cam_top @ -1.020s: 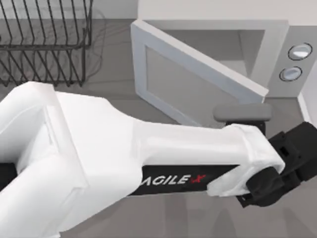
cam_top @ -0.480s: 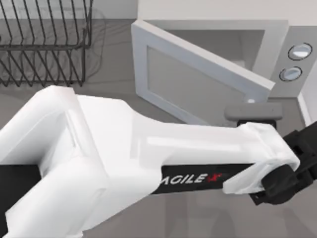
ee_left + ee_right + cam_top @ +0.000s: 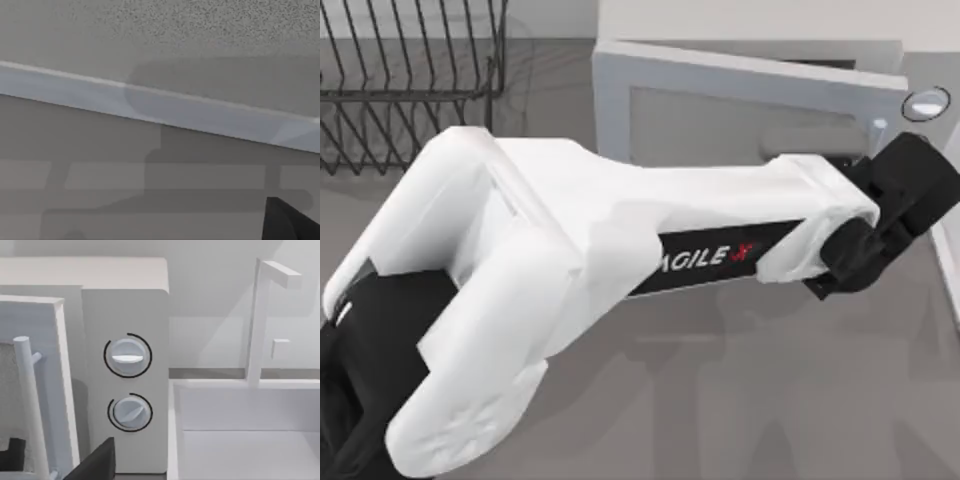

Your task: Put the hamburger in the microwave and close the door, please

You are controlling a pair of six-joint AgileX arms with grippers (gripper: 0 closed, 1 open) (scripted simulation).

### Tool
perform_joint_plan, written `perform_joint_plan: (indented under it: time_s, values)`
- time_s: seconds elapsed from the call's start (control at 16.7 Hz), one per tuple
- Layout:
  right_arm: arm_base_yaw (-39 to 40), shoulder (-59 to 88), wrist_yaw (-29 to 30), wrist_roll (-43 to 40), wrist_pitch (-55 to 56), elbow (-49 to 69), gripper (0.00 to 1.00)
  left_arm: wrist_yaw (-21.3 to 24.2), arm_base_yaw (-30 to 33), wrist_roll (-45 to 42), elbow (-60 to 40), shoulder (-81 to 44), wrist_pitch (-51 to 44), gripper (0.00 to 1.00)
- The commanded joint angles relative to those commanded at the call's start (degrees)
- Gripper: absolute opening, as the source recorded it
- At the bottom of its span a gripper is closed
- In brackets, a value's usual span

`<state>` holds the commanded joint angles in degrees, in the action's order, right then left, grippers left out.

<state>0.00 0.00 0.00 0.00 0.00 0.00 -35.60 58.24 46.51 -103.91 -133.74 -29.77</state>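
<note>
Your left hand (image 3: pixel 905 205) presses on the door (image 3: pixel 740 110) near its handle, by the tabletop's far right edge; fingers' state: cannot tell. Door nearly flush with the microwave (image 3: pixel 125 375); hamburger presumably inside, hidden

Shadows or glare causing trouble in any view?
Top view: left gripper at the door's handle end, its arm shading the table softly, no glare. Left wrist view: a broad shadow crosses the door. Right wrist view: even light on the knobs facing the right gripper.
</note>
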Motion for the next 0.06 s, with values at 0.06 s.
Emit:
perform_joint_plan:
  time_s: [0.06]
  values:
    - [0.0, 0.0, 0.0, 0.0, 0.0, 0.0, 1.00, 0.1, -0.3, -0.3, -0.3, -0.2, 0.1, 0.00]
